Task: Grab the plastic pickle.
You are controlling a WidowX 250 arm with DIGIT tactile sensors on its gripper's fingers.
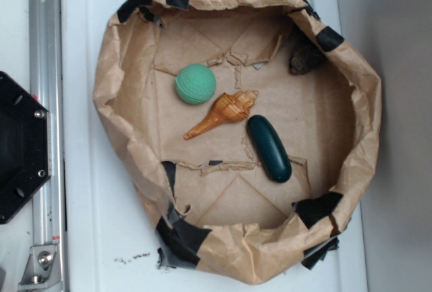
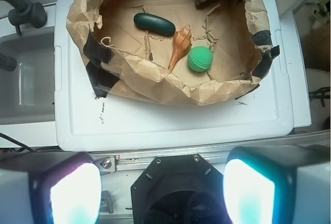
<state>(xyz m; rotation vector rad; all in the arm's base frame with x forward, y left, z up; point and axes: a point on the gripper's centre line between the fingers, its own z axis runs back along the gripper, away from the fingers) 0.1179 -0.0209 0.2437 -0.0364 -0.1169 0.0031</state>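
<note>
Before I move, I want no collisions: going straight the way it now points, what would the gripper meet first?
Probably not the plastic pickle. The open gripper sits back over the black base and rail, so it would likely meet those first; depth is unclear.

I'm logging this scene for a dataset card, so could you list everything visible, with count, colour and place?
plastic pickle: one, dark teal-green, on the bin floor, right of the shell.
conch shell: one, orange-brown, middle of the bin, between ball and pickle.
ball: one, light green, dimpled, upper left of the floor.
dark lump: one, brownish, by the far right wall; too unclear to identify.
paper bin: one, brown, patched with black tape, on the white surface.
white surface: one, under the bin.
metal rail: one, silver, left edge.
hand: one, pale lit fingers, open, well clear of the bin.
</note>
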